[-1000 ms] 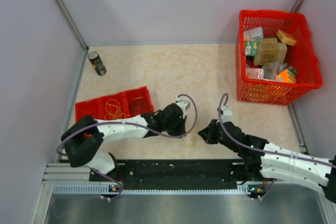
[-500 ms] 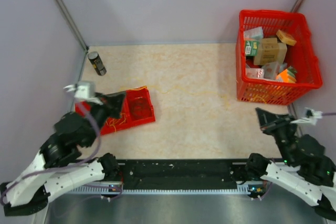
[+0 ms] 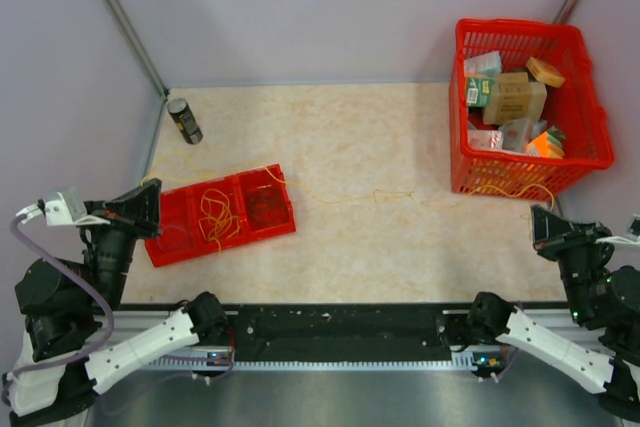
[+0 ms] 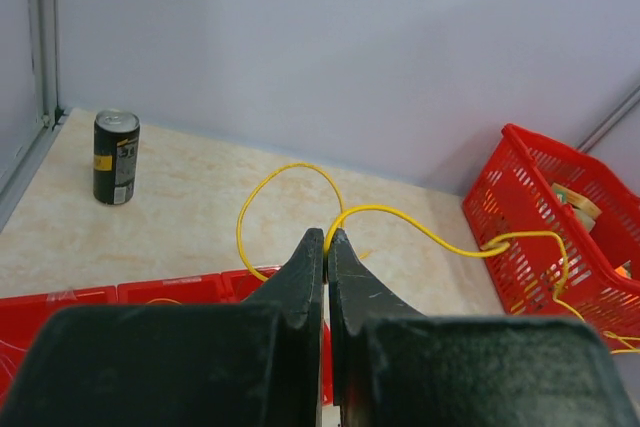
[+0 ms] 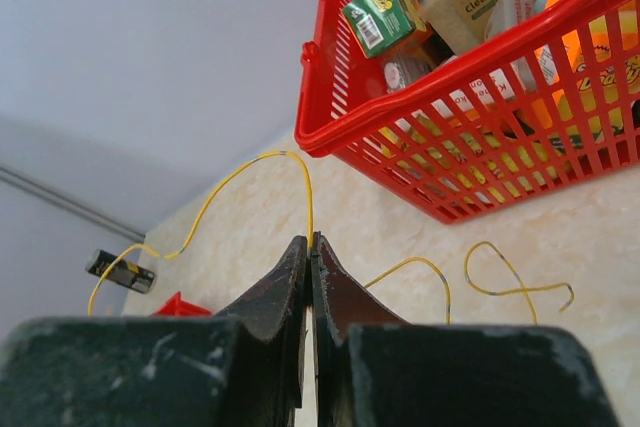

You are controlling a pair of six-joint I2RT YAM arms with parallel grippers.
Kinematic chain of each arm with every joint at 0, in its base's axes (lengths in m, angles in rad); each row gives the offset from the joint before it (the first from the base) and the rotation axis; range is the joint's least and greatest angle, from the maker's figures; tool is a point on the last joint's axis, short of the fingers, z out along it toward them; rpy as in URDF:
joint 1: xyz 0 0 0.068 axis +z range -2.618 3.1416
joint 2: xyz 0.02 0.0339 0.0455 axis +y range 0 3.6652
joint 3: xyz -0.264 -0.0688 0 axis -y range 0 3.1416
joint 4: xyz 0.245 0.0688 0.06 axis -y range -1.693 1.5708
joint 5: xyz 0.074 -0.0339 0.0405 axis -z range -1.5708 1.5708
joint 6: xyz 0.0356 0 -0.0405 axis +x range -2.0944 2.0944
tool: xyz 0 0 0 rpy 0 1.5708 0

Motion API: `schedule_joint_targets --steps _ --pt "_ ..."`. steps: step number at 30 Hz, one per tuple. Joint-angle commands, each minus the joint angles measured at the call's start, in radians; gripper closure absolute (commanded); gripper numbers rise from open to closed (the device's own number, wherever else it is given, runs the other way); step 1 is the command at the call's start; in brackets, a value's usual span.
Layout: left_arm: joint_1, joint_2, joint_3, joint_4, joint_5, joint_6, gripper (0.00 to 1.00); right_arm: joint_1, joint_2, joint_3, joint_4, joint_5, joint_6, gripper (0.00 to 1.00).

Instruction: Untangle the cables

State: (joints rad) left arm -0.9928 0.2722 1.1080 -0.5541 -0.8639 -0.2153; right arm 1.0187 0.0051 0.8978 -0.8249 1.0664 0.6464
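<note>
**Left gripper** [image 4: 325, 239]: raised off the near-left corner of the table [image 3: 380, 137]. Its jaws are pressed together and pinch a thin yellow cable [image 4: 372, 209] at their very tips. Just beyond the tips the cable rises into one open loop, then runs away to the gripper's right toward the red basket [image 3: 520, 25].

**Right gripper** [image 5: 308, 244]: raised off the near-right corner of the table. Its jaws are pressed together on the same kind of yellow cable, which arches up from the tips and trails off to the gripper's left. Ahead and to the right of these tips, a loose curled end of the yellow cable hangs in the air.

**Overhead view:** a fine yellow line crosses the table between the two grippers, passing just in front of the basket. It is too thin to follow without breaks.

**Red tray** [image 3: 220, 249]: a divided tray lying just ahead of the left gripper. Its middle compartment holds the wire loops [image 3: 212, 215], yellow-orange and loosely coiled. The compartment farthest from the gripper looks darker, but its contents cannot be made out.

**Drink can** [image 3: 184, 120]: upright, well ahead of the left gripper and to its left, by the far-left corner.

**Small boxes** [image 3: 513, 97]: these fill the basket.
</note>
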Motion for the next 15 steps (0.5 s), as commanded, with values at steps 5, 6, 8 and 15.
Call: schedule_joint_targets --steps 5,6,8,15 --pt "0.002 0.113 0.051 -0.081 -0.021 -0.015 1.00 0.012 -0.048 0.003 -0.049 0.018 -0.002 1.00" --pt "0.002 0.125 0.079 -0.110 -0.067 -0.016 1.00 0.011 -0.048 0.015 -0.068 0.027 0.005 1.00" --pt "0.003 0.118 0.124 -0.141 -0.138 -0.007 1.00 0.014 -0.069 0.044 -0.097 0.046 0.021 1.00" --pt "-0.001 -0.050 0.122 -0.046 -0.225 0.119 1.00 0.014 -0.102 0.147 -0.215 0.116 0.076 1.00"
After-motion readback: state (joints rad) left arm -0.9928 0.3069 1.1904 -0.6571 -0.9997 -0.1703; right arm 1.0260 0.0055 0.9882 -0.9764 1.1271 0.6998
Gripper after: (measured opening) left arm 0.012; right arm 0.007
